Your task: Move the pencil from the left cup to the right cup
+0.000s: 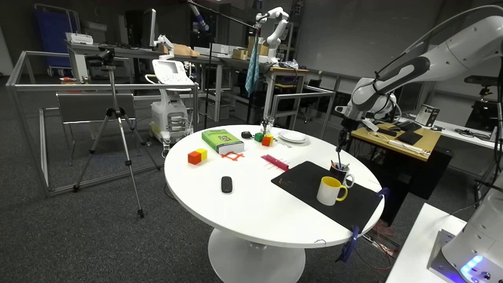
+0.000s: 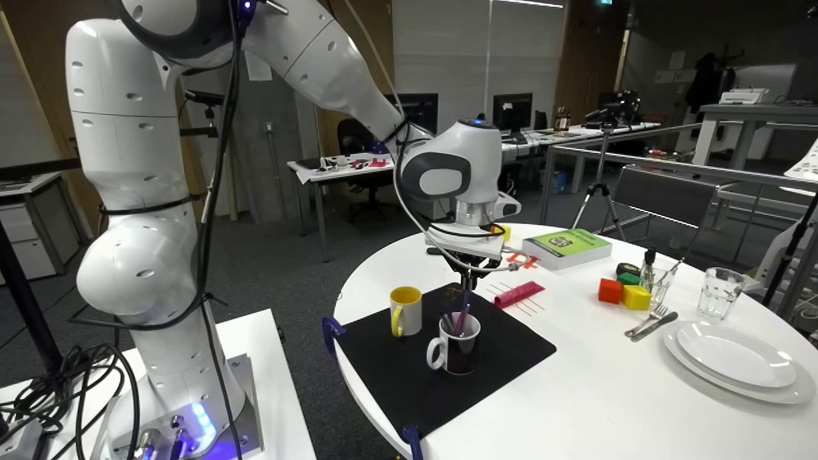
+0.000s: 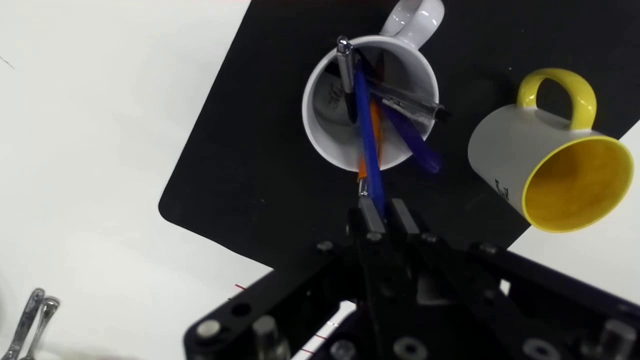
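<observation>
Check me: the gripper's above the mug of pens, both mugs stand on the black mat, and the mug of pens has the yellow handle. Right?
Not the handle: the wrist view shows the mug of pens with a white handle; the yellow handle belongs to the yellow-lined mug. The rest holds.

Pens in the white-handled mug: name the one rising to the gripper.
The blue pen: it alone runs up to the gripper, while the silver-topped pen, purple pen and orange pen end lower, closer to the rim of the mug.
</observation>
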`<act>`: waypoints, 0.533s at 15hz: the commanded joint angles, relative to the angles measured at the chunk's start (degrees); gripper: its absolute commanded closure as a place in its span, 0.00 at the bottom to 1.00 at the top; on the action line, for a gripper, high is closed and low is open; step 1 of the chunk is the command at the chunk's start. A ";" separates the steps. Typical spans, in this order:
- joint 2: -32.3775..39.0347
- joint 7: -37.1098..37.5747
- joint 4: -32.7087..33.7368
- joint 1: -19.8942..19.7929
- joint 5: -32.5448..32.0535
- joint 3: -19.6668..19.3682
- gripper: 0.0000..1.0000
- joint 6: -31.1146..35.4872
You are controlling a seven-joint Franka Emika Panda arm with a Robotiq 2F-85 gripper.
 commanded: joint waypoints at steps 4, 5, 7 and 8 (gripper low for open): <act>1.70 -1.03 2.30 -1.74 -0.94 1.37 0.59 -1.11; 1.71 -0.91 2.38 -1.79 -1.04 1.34 0.52 -1.10; 1.62 -0.77 2.53 -1.92 -1.14 1.32 0.36 -1.09; 1.48 -0.72 2.60 -2.02 -1.12 1.36 0.30 -1.09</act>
